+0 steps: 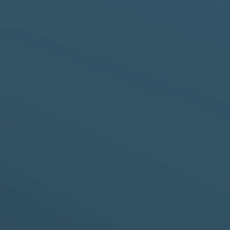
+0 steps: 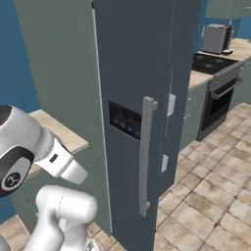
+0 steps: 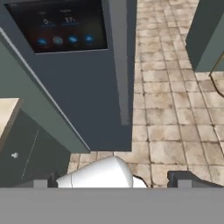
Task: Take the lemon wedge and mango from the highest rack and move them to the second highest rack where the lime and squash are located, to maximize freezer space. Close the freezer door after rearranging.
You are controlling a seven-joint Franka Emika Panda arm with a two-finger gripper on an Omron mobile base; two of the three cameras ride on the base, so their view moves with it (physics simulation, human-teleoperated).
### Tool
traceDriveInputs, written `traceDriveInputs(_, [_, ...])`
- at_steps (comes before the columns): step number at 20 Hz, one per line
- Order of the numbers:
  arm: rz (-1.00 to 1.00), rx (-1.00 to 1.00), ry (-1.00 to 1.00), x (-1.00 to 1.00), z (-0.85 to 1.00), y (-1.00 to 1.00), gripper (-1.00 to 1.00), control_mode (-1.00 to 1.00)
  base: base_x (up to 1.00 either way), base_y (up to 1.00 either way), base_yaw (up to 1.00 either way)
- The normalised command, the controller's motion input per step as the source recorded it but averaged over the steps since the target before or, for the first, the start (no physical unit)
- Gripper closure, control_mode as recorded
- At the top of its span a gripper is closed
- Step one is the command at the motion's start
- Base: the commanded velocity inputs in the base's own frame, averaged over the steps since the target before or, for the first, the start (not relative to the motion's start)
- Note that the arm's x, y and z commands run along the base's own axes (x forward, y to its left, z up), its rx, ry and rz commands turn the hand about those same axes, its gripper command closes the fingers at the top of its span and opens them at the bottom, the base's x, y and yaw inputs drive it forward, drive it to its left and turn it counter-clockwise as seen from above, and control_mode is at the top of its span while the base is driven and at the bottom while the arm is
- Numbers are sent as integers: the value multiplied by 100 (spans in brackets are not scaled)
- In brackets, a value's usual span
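Note:
The freezer door (image 2: 127, 73) is a tall dark slate-blue panel with a long grey bar handle (image 2: 144, 157) and a dark display panel (image 2: 125, 121). In the hand view the freezer door (image 3: 87, 87) stands ahead and to the left, with the handle (image 3: 120, 65) running down its right side. My gripper (image 3: 113, 181) is open with nothing between its fingertips (image 3: 188, 179), well short of the door. The lemon wedge, mango, lime, squash and both racks are out of view. I cannot tell whether the door is fully closed.
A flat slate-blue surface (image 1: 115, 115) stands close before the left base camera. A wood-topped counter (image 2: 59, 130) is left of the fridge. An oven (image 2: 220, 98) and coffee machine stand far right. Tiled floor (image 2: 211, 196) lies open to the right.

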Motion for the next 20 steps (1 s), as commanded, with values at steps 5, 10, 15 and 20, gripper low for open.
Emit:
traceDriveInputs(5, [-8,3,1,32,0,1,-100,-100,35,23,-19])
traceDriveInputs(10, [-6,22,5,97,-1,-19,-100,-100,0,0,0])
traceDriveInputs(15, [0,23,0,89,-8,-36,-100,-100,0,0,0])
traceDriveInputs(20, [-6,12,0,77,-18,-40,-100,-100,0,0,0])
